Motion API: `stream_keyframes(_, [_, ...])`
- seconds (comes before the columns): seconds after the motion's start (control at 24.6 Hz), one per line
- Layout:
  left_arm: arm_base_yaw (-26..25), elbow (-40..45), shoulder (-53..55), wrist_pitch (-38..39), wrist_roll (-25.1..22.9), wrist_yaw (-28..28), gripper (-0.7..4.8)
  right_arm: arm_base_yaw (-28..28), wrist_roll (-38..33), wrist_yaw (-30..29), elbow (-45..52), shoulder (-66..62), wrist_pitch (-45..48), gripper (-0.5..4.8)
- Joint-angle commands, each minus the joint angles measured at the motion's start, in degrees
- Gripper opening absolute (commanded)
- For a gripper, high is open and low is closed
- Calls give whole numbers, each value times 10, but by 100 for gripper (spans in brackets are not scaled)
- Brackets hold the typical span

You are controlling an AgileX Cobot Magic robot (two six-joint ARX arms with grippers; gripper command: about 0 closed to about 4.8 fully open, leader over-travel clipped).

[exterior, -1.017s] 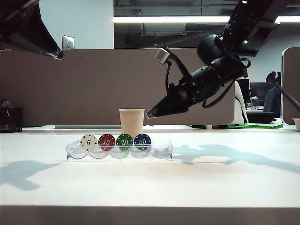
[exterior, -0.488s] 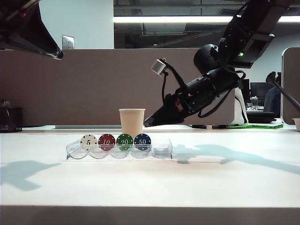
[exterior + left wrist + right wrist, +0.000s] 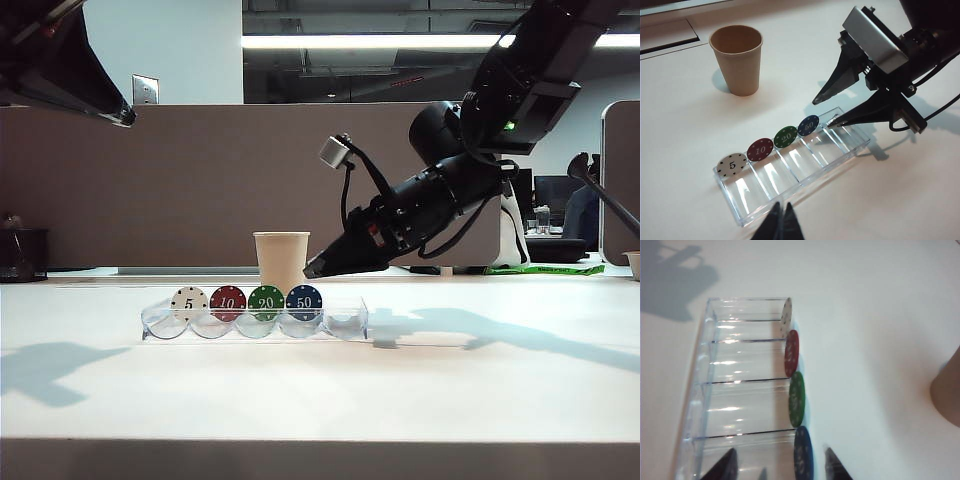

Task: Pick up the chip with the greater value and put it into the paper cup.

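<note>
The blue "50" chip point(image 3: 304, 301) point(image 3: 808, 125) point(image 3: 803, 452) stands on edge in a clear chip tray point(image 3: 350, 325) point(image 3: 850, 145) point(image 3: 705, 365), rightmost of a row. The tan paper cup point(image 3: 281, 260) point(image 3: 737, 57) point(image 3: 946, 395) stands upright just behind the tray. My right gripper point(image 3: 310, 272) point(image 3: 822, 114) point(image 3: 780, 460) is open and slants down just above the blue chip. One fingertip is on each side of the chip, and neither touches it. My left gripper point(image 3: 781, 207) is shut and empty, well above the tray's near edge; in the exterior view its arm point(image 3: 60, 70) sits at the upper left.
In the same tray stand a white "5" chip point(image 3: 189, 302) point(image 3: 733, 164), a red "10" chip point(image 3: 228, 301) point(image 3: 760, 149) and a green "20" chip point(image 3: 266, 301) point(image 3: 786, 136). A brown partition wall point(image 3: 180, 180) runs behind the table.
My right gripper has come down and to the left, to just over the blue chip. The left arm, chips and cup have not moved.
</note>
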State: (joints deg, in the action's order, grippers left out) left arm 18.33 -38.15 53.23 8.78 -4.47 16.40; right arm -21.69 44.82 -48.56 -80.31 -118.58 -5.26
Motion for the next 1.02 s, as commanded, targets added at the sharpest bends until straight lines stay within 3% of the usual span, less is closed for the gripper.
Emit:
stream_keyframes(0.04, [0,-2,-1,-7,0,4,-5,0,-13,3,-2,2,20,226])
stream_keyframes(1.02, [0,-2,-1,-7,0,4,-5,-1,-43,11,-3,-20,71,226])
